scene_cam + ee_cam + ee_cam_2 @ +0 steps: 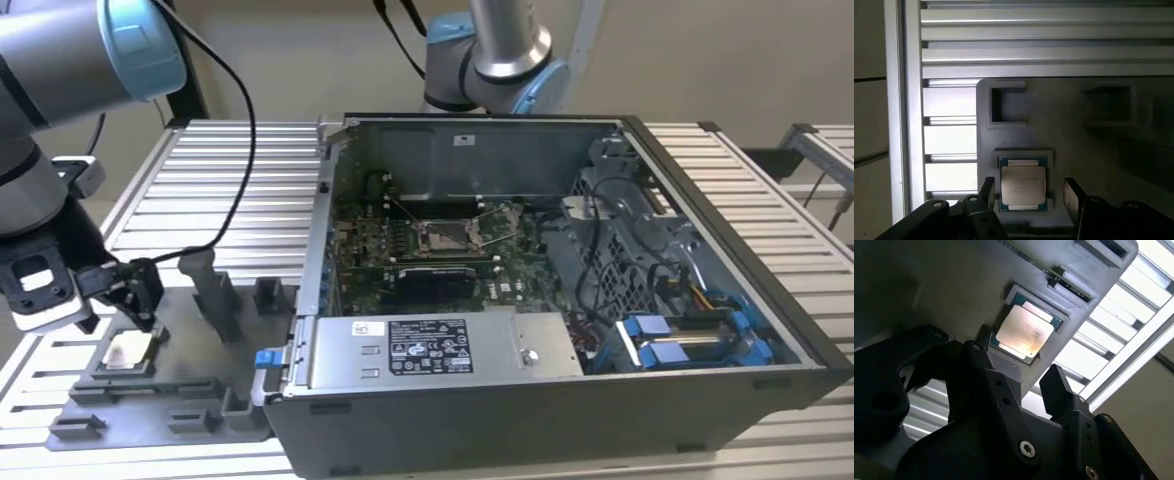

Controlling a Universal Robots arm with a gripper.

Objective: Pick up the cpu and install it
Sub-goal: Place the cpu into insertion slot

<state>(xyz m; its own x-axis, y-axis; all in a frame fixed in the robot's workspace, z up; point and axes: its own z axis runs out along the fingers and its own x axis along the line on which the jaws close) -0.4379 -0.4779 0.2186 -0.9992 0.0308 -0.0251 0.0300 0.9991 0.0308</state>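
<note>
Hand (1029,189) hovers released over cpu (1023,186) on tray (200,375), posts (214,290) and computer case (534,410) nearby.

No print can be read.
- Black-and-white label (430,347) on the grey box (534,345), well away from the end effector (138,318) toward the exterior view's right: characters too small.
- Small white sticker (367,328), same box, on the label's end-effector side: illegible.
- Faint marking on the cpu (1022,186) lid, directly beneath the end effector in the first wrist view: illegible.
</note>
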